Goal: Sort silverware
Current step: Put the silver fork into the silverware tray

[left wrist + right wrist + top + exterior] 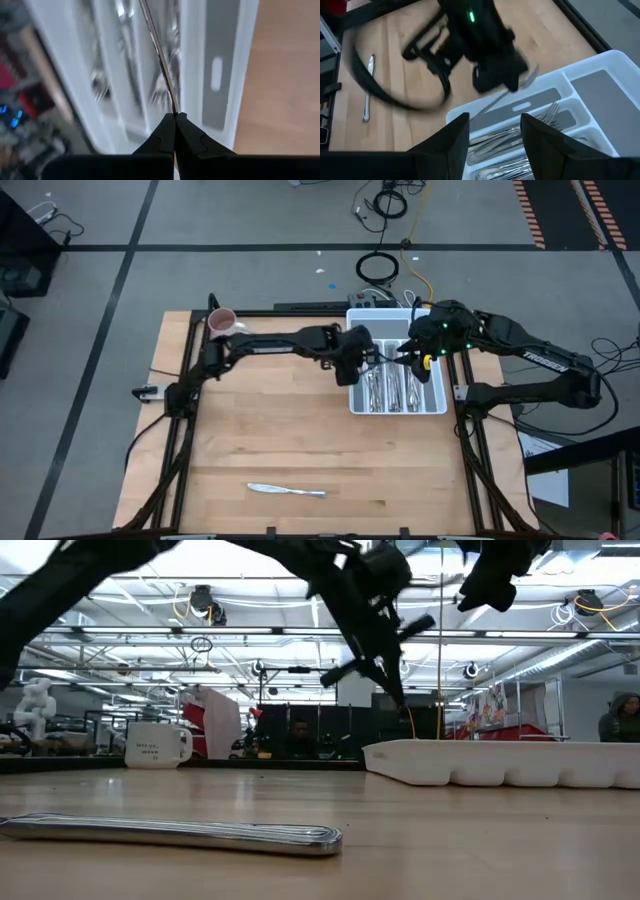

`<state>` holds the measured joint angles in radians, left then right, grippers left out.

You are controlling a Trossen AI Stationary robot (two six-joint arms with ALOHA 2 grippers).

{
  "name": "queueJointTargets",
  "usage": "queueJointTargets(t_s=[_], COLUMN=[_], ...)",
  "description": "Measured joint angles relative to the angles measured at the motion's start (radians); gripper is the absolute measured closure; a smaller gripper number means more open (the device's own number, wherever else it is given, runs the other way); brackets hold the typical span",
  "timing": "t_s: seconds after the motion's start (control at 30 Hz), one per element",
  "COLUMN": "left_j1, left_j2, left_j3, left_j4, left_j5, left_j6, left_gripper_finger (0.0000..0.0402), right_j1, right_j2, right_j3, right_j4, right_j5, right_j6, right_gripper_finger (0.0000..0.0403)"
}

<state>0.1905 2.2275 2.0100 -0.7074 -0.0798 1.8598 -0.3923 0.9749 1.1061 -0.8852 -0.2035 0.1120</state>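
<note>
My left pincer (pixel 174 118) is shut tight on a fork (pixel 512 90) over the white tray (pixel 437 406). My right pincer (pixel 492 131) hangs open, holding nothing.

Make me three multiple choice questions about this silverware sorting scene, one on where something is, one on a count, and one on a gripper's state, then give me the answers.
1. Where is the white tray?
A. Far right part of the table
B. Near left corner
C. On the floor

2. How many pieces of silverware lie loose on the bare table?
A. One
B. Three
C. Five

3. What is the left gripper doing?
A. Open and empty
B. Shut on a fork
C. Holding the mug

Answers: 1 A, the high view shows the tray there. 2 A, only one knife lies near the front edge. 3 B, the left wrist view shows its fingers pinching a thin handle above the tray; the right wrist view shows tines.
</note>
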Motion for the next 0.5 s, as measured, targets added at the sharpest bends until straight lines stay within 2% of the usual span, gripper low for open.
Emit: queueJointTargets(t_s=[0.07, 0.2, 0.5], left_j1=[-0.007, -0.010, -0.012], left_j2=[0.053, 0.115, 0.129], left_j3=[0.049, 0.068, 0.070], left_j4=[-0.040, -0.023, -0.008], left_j5=[0.019, 0.027, 0.033], left_j6=[0.034, 0.099, 0.172], left_gripper_finger=[0.0401, 0.0401, 0.0401], right_j1=[0.000, 0.000, 0.000], right_j2=[0.000, 0.000, 0.000], right_j3=[0.000, 0.000, 0.000], right_j4=[0.000, -0.003, -0.003], right_j5=[-0.001, -0.001, -0.001], right_j6=[-0.005, -0.019, -0.045], right_gripper_finger=[0.0234, 0.0234, 0.0234])
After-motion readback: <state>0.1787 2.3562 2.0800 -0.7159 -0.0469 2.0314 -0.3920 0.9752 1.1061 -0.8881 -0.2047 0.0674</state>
